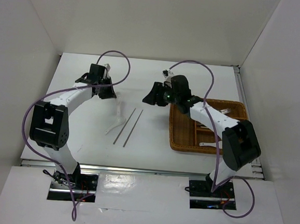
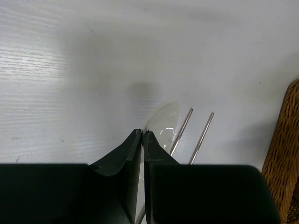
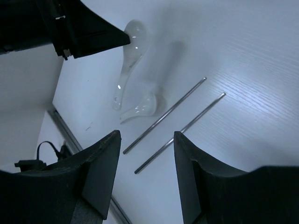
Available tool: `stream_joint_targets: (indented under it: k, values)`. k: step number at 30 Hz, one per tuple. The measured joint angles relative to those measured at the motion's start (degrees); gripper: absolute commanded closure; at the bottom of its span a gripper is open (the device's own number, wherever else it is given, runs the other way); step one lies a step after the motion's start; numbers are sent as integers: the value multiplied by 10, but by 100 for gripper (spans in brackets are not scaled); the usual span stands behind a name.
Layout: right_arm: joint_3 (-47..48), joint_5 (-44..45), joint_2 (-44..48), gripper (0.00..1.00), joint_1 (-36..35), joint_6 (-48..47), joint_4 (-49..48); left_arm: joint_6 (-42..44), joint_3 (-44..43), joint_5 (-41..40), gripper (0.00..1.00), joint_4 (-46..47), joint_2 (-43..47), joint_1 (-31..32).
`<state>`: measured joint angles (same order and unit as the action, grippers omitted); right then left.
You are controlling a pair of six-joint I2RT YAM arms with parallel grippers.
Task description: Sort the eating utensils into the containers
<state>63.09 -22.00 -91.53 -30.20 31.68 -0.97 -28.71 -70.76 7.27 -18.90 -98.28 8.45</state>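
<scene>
My left gripper (image 1: 109, 92) is shut on the edge of a clear white spoon (image 1: 120, 111), which hangs handle-down just above the table. The spoon's bowl shows past the fingertips in the left wrist view (image 2: 163, 122) and in the right wrist view (image 3: 132, 37). A second white spoon (image 1: 113, 128) lies on the table below it and also shows in the right wrist view (image 3: 141, 107). Two thin dark chopsticks (image 1: 128, 127) lie side by side right of the spoons (image 3: 180, 121). My right gripper (image 3: 147, 140) is open and empty, above the table left of the wicker tray (image 1: 178, 144).
The tray holds a silver fork (image 1: 210, 144) and pale utensils (image 1: 203, 129) in its compartments. Its woven wall shows at the right edge of the left wrist view (image 2: 286, 154). White walls enclose the table on three sides.
</scene>
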Motion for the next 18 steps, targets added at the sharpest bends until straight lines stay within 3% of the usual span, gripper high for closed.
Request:
stream_joint_targets:
  k: [6, 18]
  values:
    - [22, -34, -34, 28, -18, -14, -17, -18, -2, 41, 89, -1, 0, 0]
    - [90, -81, -125, 26, -72, -35, -39, -78, -12, 134, 89, 19, 0, 19]
